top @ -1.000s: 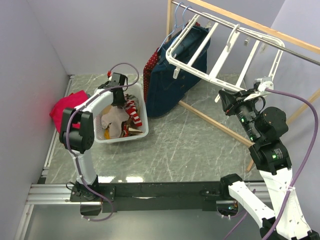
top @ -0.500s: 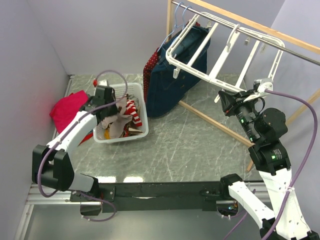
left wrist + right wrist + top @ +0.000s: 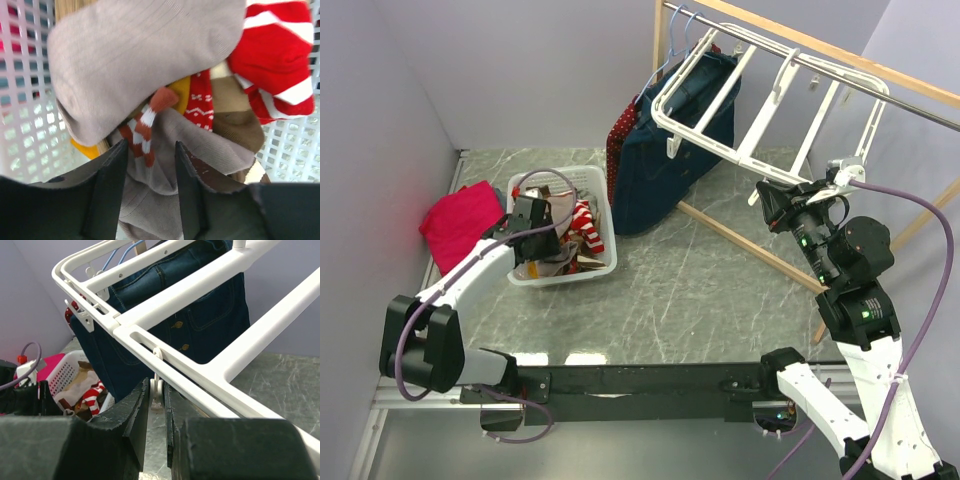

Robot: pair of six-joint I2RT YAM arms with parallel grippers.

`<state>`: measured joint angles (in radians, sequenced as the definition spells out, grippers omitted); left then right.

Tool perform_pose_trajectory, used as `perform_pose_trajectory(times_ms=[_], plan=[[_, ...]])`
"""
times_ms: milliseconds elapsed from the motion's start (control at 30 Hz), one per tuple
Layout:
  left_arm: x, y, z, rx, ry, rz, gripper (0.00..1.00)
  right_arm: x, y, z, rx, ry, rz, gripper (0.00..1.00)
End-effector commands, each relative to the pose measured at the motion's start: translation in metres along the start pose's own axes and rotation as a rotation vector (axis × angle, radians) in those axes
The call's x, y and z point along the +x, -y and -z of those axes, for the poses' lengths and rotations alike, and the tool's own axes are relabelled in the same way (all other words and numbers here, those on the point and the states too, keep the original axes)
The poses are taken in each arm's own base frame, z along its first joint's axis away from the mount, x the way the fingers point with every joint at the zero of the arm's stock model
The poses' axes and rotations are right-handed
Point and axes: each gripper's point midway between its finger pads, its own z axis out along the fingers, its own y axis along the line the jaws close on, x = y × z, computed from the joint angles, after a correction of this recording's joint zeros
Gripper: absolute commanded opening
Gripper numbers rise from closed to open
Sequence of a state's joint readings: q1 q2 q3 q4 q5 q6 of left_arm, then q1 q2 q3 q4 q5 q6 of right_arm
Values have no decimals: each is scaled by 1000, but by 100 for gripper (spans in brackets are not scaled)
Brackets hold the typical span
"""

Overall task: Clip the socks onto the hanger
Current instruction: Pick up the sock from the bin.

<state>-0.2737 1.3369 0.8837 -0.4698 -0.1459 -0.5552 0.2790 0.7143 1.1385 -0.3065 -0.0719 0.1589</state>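
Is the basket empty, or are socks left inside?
Not empty: the basket holds several socks, taupe, brown and red-striped, piled together.

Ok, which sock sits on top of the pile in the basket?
The large plain taupe sock; it lies over the small rust-striped sock and the others.

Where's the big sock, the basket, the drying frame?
Taupe ribbed fabric sock (image 3: 145, 55): left wrist view, middle.
White plastic mesh basket (image 3: 25, 130): left wrist view, left wall.
White plastic drying frame (image 3: 200, 284): right wrist view, crossbar.
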Motion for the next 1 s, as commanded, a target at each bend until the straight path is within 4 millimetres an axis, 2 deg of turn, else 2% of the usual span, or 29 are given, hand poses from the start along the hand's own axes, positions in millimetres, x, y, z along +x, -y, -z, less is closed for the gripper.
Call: perform_pose_trajectory(times_ms=[0,167,400,500,600,700,733,800,900,967], plan=[[-31,7,7,2,79,-108,49,1,-6,0,-34,5,3,15],[-38,-2,2,-66,82,-145,49,0,-8,-1,-42,3,2,15],[-49,2,-8,-84,88,-163,45,0,-8,0,-42,0,4,15],[-52,5,-12,-85,80,-177,41,2,-8,-1,-42,-5,2,15],[-53,6,-14,-83,71,-183,32,2,-7,-1,-39,-3,1,15],[-54,7,-13,-79,78,-187,17,1,-6,-1,-35,0,1,15],[-56,8,-10,-77,87,-185,8,1,-6,-1,-35,0,1,15],[-59,8,-6,-73,101,-185,2,2,-7,-1,-37,-2,1,15],[-73,15,11,-40,161,-175,1,1,-7,-1,-40,2,-2,15],[-90,25,35,10,251,-179,1,-1,-8,-1,-44,6,-5,15]])
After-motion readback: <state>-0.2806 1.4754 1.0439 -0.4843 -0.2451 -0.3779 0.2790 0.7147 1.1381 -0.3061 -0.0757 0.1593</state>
